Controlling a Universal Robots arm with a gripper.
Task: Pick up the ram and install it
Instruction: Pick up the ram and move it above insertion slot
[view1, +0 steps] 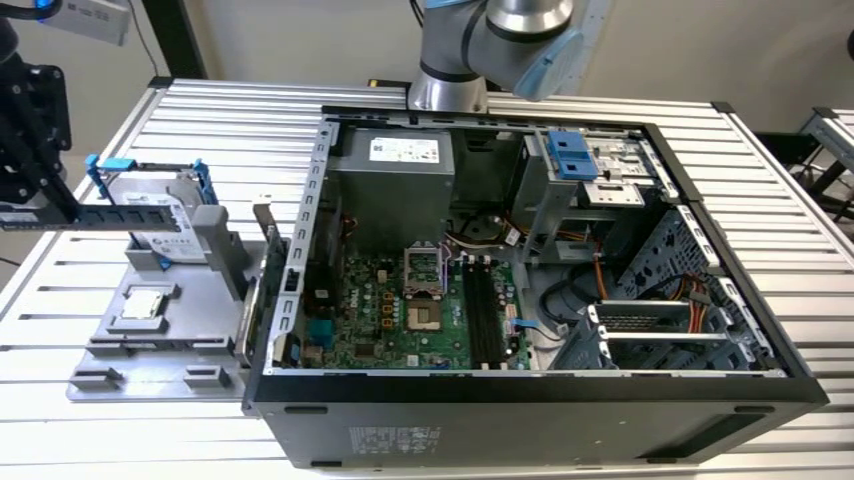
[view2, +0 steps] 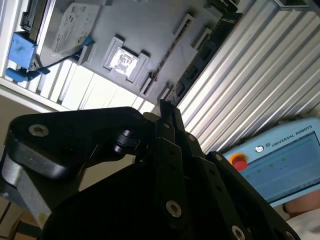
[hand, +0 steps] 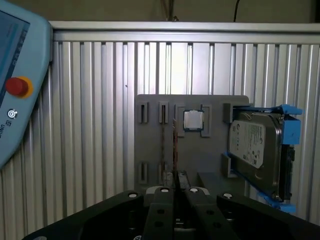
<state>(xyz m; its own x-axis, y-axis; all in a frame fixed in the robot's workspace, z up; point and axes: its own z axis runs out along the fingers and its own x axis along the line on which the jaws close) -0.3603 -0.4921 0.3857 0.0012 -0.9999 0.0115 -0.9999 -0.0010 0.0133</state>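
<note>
Exterior view, step: the ram hangs in the air above the tray. I judge this to be the carry. It goes well if the stick stays level, the grip does not slip, and the ram stays clear of the drive behind it and of the case wall.
Exterior view, gripper: the gripper is clamped near the middle of the ram, over the table edge at the exterior view's left.
Second wrist view, gripper: the gripper has its jaws drawn close together. The ram runs out from them as a dark strip, and the tray lies beyond it.
First wrist view, gripper: the gripper pinches the ram, which is seen edge-on.
First wrist view, background: the ram lines up just beside the processor at the tray centre. The drive is at the tray's edge.
</note>
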